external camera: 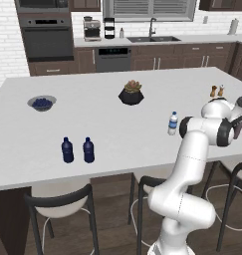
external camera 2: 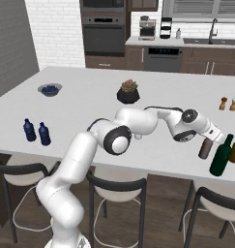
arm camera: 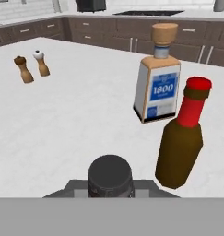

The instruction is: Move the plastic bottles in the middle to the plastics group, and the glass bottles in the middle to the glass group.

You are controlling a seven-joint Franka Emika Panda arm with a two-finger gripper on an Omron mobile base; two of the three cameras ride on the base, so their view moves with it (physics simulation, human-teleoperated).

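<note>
Dark brown and long-necked, the beer-type bottle (external camera 2: 204, 150) sits in the gripper (external camera 2: 206, 143), whose jaws are nearly closed around it. It is at the far right end of the white island counter (external camera 2: 90, 104), low over the surface. I cannot tell whether its base is touching.

The crowding worries me. The tall green bottle (external camera 2: 220, 157) stands just beside the held one, near the front edge of the counter. A small sideways drift while I lower or let go could tip it off onto the floor. In the hand view, a brown red-capped bottle (arm camera: 182, 143) is close ahead on the right, with a clear square bottle with a blue label (arm camera: 157, 87) behind it. Pushing further forward risks knocking both over.

If I release while the bottle hangs tilted, it could topple into its neighbours.

The clear water bottle (external camera: 173, 123) waits mid-counter, right by the arm's elbow. A wide swing when I pull back could sweep it over. The two dark blue bottles (external camera: 77, 150) stand well apart on the left, out of harm's way.
</note>
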